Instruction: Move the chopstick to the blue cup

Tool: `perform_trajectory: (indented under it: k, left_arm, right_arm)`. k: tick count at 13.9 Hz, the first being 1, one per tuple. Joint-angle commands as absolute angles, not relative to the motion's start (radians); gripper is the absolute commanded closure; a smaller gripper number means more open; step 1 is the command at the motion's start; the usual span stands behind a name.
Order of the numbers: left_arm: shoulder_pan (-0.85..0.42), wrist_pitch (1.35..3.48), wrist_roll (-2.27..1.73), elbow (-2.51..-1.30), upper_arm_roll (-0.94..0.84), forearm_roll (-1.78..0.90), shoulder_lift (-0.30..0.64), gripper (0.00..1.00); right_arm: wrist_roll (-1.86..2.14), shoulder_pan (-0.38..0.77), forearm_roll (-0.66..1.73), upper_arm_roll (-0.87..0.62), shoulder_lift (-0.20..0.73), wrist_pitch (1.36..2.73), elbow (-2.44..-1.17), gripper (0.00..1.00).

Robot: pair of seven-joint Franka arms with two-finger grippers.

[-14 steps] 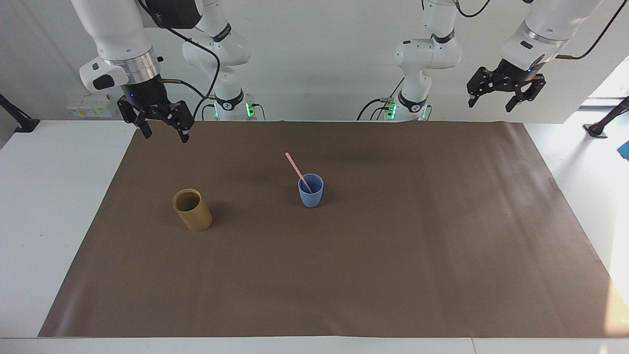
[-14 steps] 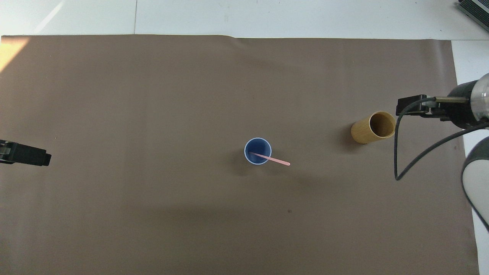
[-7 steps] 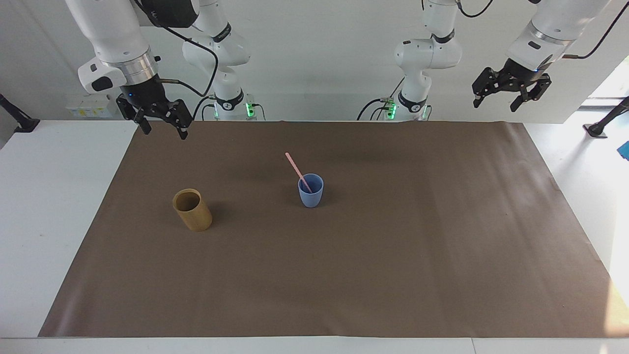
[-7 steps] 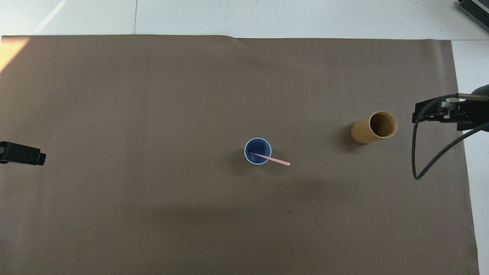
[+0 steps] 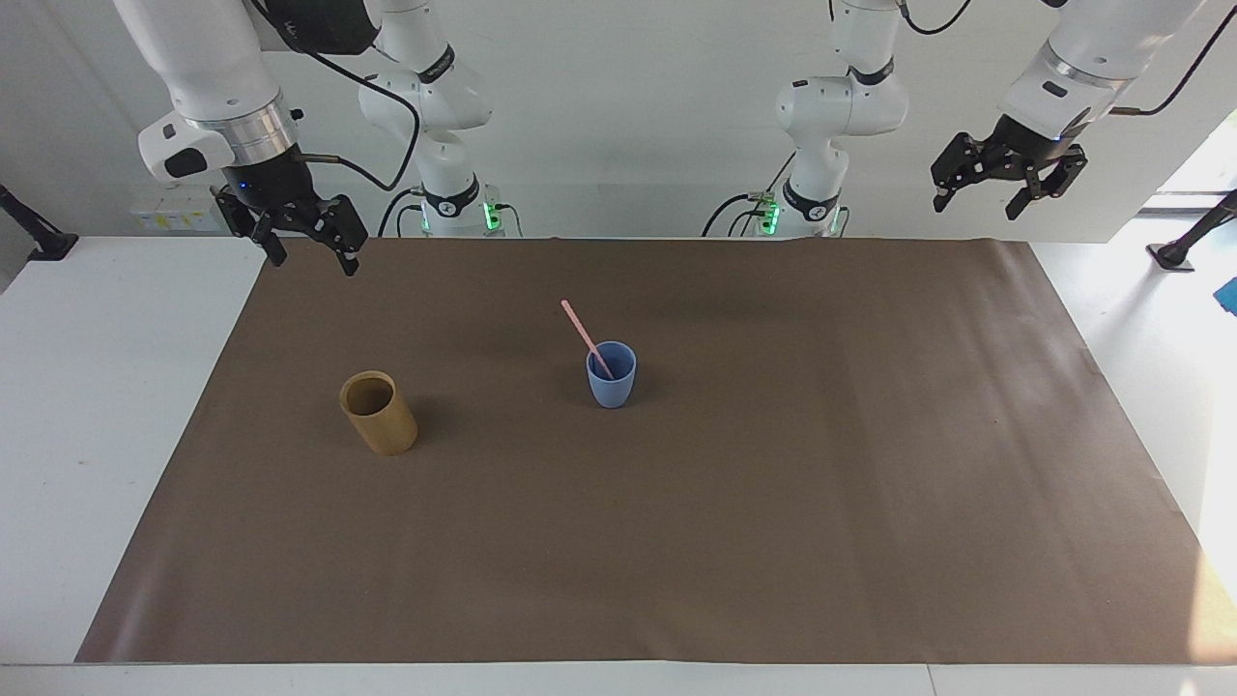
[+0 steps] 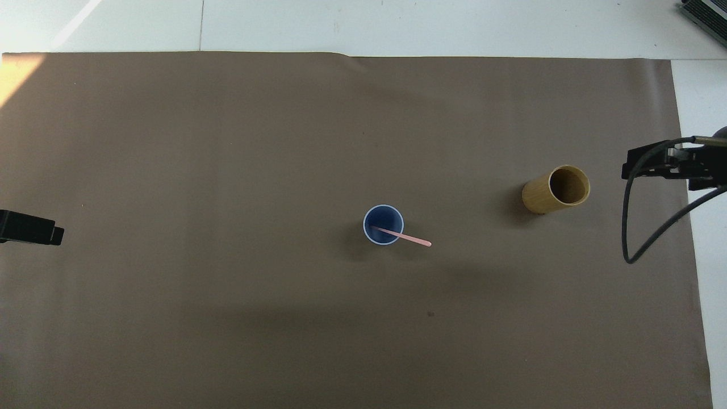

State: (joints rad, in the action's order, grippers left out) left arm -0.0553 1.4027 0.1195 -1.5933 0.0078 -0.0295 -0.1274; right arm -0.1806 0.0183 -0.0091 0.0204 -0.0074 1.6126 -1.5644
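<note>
The light-blue cup (image 5: 611, 375) (image 6: 383, 225) stands upright near the middle of the brown mat. A pale pink chopstick (image 5: 583, 334) (image 6: 410, 238) stands in it, leaning over the rim toward the right arm's end. My right gripper (image 5: 307, 246) hangs open and empty, raised over the mat's edge at the right arm's end. My left gripper (image 5: 976, 201) hangs open and empty, raised high over the left arm's end of the table. In the overhead view only dark parts of the two hands show at the edges.
A tan bamboo-coloured holder (image 5: 378, 413) (image 6: 555, 189) stands on the brown mat (image 5: 676, 541), toward the right arm's end from the cup. White table surface borders the mat at both ends.
Both arms have drawn back slightly, away from the middle of the table. The right gripper moved toward its own end. Cup, chopstick and holder stayed put.
</note>
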Motion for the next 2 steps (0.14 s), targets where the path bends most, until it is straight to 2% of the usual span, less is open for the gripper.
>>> perform_trajectory:
  k: [1,2]
  left_arm:
    - [-0.035,1.39,0.115,-1.589,-0.005,-0.035,-0.135,0.0]
    - [-0.035,1.39,0.115,-1.589,-0.005,-0.035,-0.135,0.0]
  right_arm:
    - [-0.15,0.006,0.012,0.015,-0.017,1.617,-1.578,0.0]
    - [-0.15,0.006,0.012,0.015,-0.018,1.617,-1.58,0.0]
